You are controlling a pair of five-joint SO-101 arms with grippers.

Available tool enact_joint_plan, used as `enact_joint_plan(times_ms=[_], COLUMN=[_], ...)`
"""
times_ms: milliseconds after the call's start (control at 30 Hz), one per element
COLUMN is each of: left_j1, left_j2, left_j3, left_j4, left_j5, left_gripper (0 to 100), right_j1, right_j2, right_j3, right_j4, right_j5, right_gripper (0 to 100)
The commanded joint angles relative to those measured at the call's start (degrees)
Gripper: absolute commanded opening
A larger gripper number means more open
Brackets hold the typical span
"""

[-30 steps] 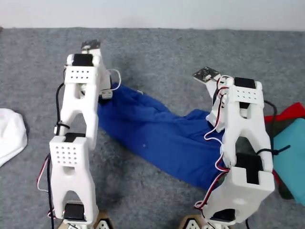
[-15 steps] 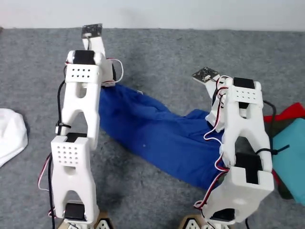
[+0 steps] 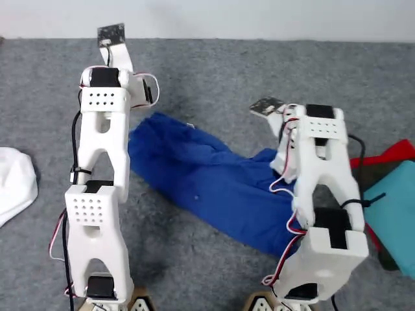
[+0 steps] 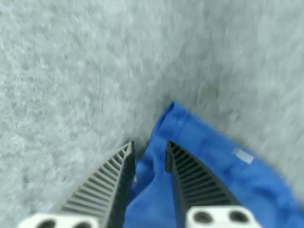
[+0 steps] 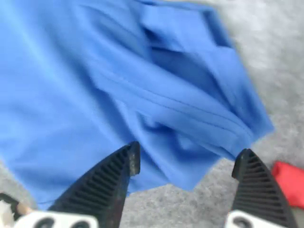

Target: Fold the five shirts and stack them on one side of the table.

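Note:
A blue shirt lies spread at a slant across the middle of the grey carpeted table. The left arm stands over the shirt's far left corner. In its wrist view my left gripper hovers above that corner, open by a narrow gap, the cloth lying flat below. The right arm stands over the shirt's right end. My right gripper is wide open above the folds of a sleeve, holding nothing.
A white cloth lies at the left edge. At the right edge, a red cloth and a teal one lie together; the red one also shows beside the right gripper. A pale wall borders the far side.
The left arm's wrist has lifted and swung toward the far side, off the shirt's corner, which has settled a little leftward. The right arm has shifted slightly left.

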Motion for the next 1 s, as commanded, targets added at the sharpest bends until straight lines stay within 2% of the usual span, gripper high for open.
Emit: enact_joint_plan(times_ms=[0, 200, 367, 500, 600, 767, 967], left_j1=[0.09, 1.85, 6.07, 8.18, 7.74, 5.63, 6.15], left_j2=[-4.22, -1.05, 5.01, 8.09, 10.29, 14.59, 17.05], left_j3=[-0.22, 3.21, 3.3, 2.59, -1.19, -12.62, -25.89], left_j4=[3.69, 6.07, 11.69, 10.99, 7.21, 2.37, 6.15], left_j5=[-5.98, -11.87, -16.35, -17.23, -16.26, -10.2, -4.66], left_gripper=[11, 11, 11, 11, 10, 10, 10], right_j1=[-5.93, -13.41, -11.47, -8.31, -6.73, -6.29, -6.46], right_j2=[-0.57, -0.57, -0.57, -0.66, -0.66, -0.66, -0.48], right_j3=[-3.08, -3.08, -3.08, -3.08, -3.08, -2.99, -2.9], right_j4=[1.27, 1.36, 2.59, 3.12, 2.95, 3.03, 2.51], right_j5=[-0.35, -1.05, -3.25, -2.81, -2.81, -2.99, -3.08], right_gripper=[31.4, 31.4, 31.4, 31.4, 31.4, 31.4, 31.4])
